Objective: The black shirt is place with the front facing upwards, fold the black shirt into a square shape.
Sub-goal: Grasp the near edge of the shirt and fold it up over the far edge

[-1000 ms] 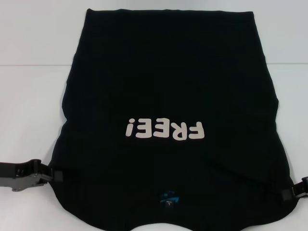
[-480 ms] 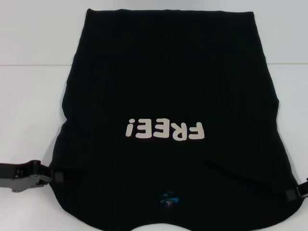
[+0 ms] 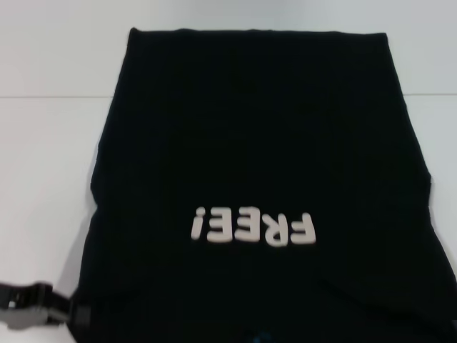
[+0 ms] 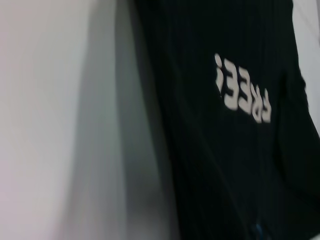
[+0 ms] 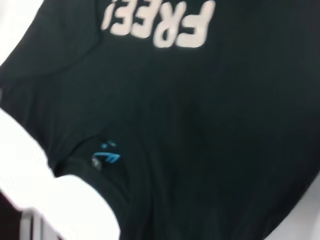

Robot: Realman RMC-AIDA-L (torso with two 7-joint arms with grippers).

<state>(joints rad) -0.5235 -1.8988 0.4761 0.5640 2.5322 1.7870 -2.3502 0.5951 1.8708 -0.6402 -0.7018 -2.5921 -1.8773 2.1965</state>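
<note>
Now: black shirt spread front-up, left gripper at its corner

Black shirt (image 3: 264, 164) laid front-up across white desk (image 3: 43, 157), filling centre and right of head frame, hem edge near top, neck end running off bottom edge. White "FREE!" print (image 3: 253, 229) upside down, lower centre. Bit of blue neck label (image 3: 260, 337) just showing at bottom edge; clearer in right wrist view (image 5: 107, 156), w/ collar just beside it.

Left gripper (image 3: 75, 314) at lower left of head frame, black w/ grey metal body, fingers clamped on shirt's lower-left corner. Cloth there looks raised off desk, w/ dark shadow alongside shirt edge in left wrist view (image 4: 100, 150). Own fingers not seen in that view.

Right gripper not seen in any frame; shirt's right side runs out of head frame at lower right. Can't tell state of its fingers.
</note>
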